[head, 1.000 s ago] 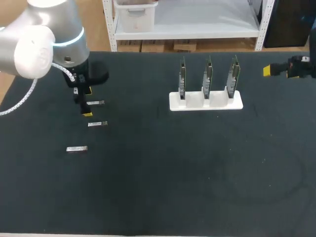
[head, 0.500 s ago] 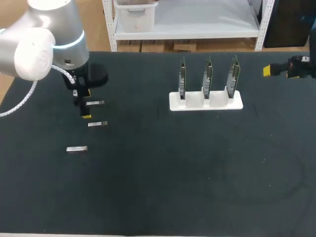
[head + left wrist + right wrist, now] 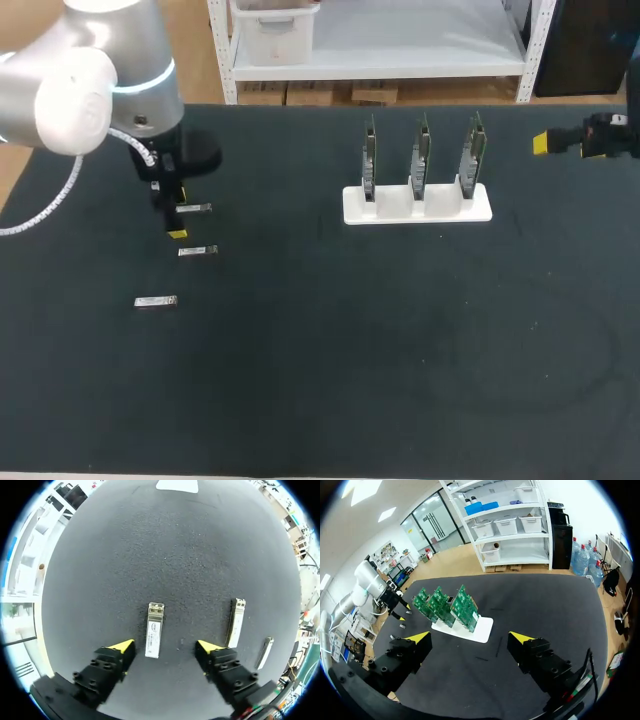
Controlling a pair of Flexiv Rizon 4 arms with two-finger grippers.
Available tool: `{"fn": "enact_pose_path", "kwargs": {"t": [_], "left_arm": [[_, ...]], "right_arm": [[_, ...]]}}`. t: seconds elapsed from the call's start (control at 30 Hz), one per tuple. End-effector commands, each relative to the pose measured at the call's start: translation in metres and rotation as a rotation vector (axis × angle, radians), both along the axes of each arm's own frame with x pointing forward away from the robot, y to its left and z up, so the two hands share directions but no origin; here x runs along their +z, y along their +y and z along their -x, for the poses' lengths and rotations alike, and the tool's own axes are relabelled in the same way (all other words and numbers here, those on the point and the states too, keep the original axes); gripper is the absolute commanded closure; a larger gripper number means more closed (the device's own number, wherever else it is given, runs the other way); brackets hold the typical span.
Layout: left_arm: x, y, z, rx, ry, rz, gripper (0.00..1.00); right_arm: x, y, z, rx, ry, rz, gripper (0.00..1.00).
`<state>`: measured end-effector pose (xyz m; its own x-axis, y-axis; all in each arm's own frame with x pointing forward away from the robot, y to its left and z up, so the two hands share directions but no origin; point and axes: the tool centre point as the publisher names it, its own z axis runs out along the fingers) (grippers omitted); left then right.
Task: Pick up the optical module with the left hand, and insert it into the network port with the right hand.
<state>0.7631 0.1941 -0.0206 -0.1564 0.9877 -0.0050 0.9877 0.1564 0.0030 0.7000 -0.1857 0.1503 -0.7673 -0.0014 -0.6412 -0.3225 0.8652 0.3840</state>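
Optical module (image 3: 193, 208) lay flat on the table (image 3: 320, 380), well left of the white stand (image 3: 480, 211), untouched. Your left gripper (image 3: 165, 647) hung over it with fingers closing, 1 yellow tip on either side of the module and neither in contact. A 2nd module (image 3: 198, 251) and a 3rd module (image 3: 156, 302) also lay left of the stand. Your right gripper (image 3: 545, 143) sat right of the stand, fingers spread, holding nothing. 3 green boards (image 3: 421, 155) stood upright in the stand.
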Motion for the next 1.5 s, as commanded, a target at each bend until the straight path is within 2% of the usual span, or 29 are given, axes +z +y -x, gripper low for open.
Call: {"fn": "enact_pose_path", "kwargs": {"t": [0.03, 0.53, 0.73, 0.93, 1.07, 1.2, 1.33, 1.37, 1.4, 1.43, 1.5], "left_arm": [[-0.003, 0.000, -0.003, 0.005, 0.005, 0.001, 1.00], [-0.005, 0.003, -0.005, 0.053, -0.003, 0.001, 1.00], [0.003, 0.002, -0.010, 0.110, -0.016, 0.053, 1.00], [0.016, 0.003, -0.018, 0.193, -0.063, 0.128, 1.00], [0.034, 0.002, -0.025, 0.275, -0.086, 0.215, 1.00], [0.060, -0.006, -0.029, 0.328, -0.140, 0.338, 1.00], [0.091, -0.017, -0.034, 0.408, -0.192, 0.494, 1.00], [0.099, -0.020, -0.036, 0.421, -0.216, 0.536, 1.00], [0.107, -0.023, -0.037, 0.442, -0.284, 0.584, 1.00], [0.116, -0.026, -0.038, 0.464, -0.315, 0.631, 1.00], [0.132, -0.032, -0.040, 0.505, -0.343, 0.738, 1.00]], "right_arm": [[0.000, 0.001, 0.000, -0.003, -0.001, 0.002, 0.00], [0.000, 0.001, 0.000, -0.003, -0.001, 0.002, 0.00], [0.000, 0.001, 0.000, -0.003, -0.001, 0.002, 0.00], [0.000, 0.001, 0.000, -0.003, -0.001, 0.002, 0.00], [0.000, 0.001, 0.000, -0.003, -0.001, 0.002, 0.00], [0.000, 0.001, 0.000, -0.003, -0.001, 0.002, 0.00], [0.000, 0.001, 0.000, -0.003, -0.001, 0.002, 0.00], [0.000, 0.001, 0.000, -0.003, -0.001, 0.002, 0.00], [0.000, 0.001, 0.000, -0.003, -0.001, 0.002, 0.00], [0.000, 0.001, 0.000, -0.003, -0.001, 0.002, 0.00], [0.000, 0.001, 0.000, -0.003, -0.001, 0.002, 0.00]]}}
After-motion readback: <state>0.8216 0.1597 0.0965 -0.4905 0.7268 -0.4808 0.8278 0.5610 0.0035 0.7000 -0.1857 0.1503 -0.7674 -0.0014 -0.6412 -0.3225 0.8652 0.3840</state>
